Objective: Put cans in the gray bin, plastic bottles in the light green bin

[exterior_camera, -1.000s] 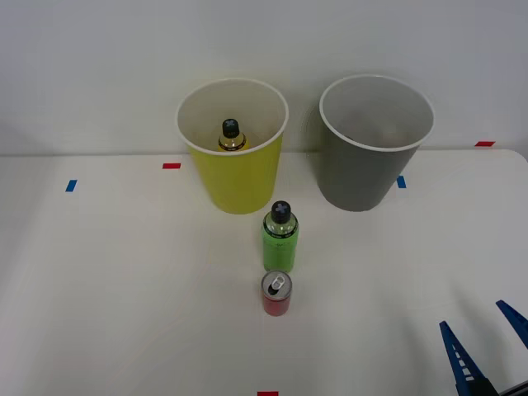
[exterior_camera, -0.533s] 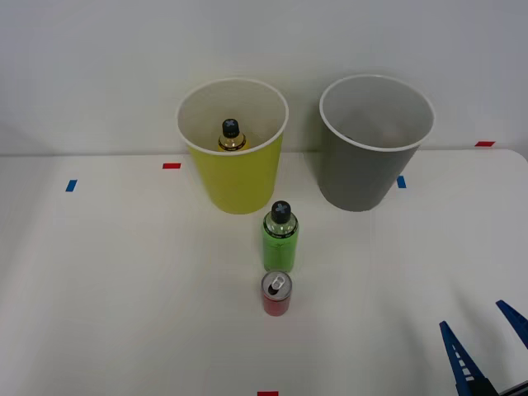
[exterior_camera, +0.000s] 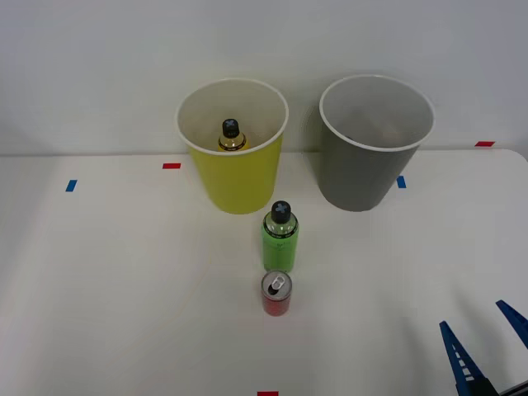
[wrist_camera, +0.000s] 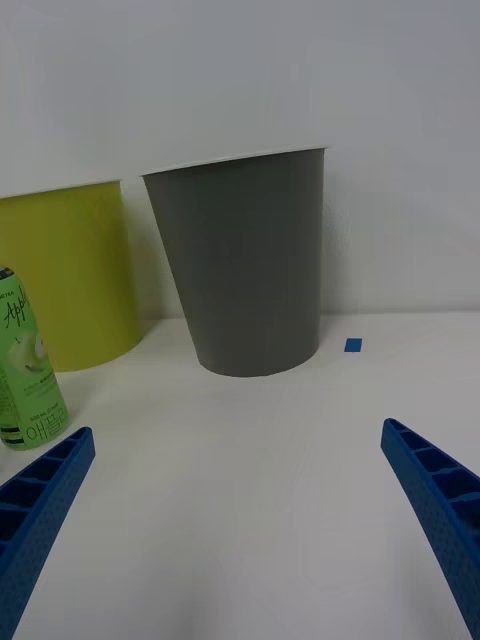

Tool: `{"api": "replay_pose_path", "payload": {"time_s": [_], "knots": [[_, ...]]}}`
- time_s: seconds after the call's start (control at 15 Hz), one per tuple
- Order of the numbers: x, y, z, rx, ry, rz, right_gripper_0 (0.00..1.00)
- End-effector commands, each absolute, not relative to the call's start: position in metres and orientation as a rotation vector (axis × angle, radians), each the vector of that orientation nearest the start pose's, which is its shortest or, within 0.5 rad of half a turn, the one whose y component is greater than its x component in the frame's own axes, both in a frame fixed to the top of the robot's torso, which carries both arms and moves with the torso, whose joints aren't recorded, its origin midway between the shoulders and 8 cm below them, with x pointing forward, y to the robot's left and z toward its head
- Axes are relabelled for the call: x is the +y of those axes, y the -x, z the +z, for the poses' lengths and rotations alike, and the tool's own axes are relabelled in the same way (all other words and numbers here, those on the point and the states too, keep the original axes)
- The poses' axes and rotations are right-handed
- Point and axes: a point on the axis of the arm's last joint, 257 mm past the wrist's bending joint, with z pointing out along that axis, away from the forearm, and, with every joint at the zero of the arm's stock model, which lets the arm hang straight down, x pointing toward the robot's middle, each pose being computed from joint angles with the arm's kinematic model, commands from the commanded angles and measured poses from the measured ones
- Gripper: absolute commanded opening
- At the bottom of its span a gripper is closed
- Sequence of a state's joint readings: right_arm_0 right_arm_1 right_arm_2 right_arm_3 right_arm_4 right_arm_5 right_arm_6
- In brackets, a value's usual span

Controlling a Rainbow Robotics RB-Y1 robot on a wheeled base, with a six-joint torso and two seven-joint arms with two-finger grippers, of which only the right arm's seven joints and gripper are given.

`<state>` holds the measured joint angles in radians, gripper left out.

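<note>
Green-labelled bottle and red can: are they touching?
Apart. The front view shows the red can's base in front of the green-labelled bottle's, though the can's top meets the bottle in the picture.

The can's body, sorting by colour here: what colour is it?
Red, with a silver top; the can shows best in the front view.

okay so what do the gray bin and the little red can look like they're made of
The gray bin looks like matte molded plastic: smooth, even tapered wall with no seams or shine, though coated paper is possible. The red can looks like metal, probably aluminum: silver top with a pull tab and a glossy painted side.
</note>
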<state>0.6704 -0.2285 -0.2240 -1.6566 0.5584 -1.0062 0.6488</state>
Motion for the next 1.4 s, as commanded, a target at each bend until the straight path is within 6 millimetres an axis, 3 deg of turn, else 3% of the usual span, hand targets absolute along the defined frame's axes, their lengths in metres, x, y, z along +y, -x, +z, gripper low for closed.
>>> {"api": "replay_pose_path", "payload": {"time_s": [0.07,1.4], "knots": [[-0.3036,-0.2797,-0.2427,1.388,0.189,0.322,1.0],[-0.3036,-0.2797,-0.2427,1.388,0.189,0.322,1.0]]}}
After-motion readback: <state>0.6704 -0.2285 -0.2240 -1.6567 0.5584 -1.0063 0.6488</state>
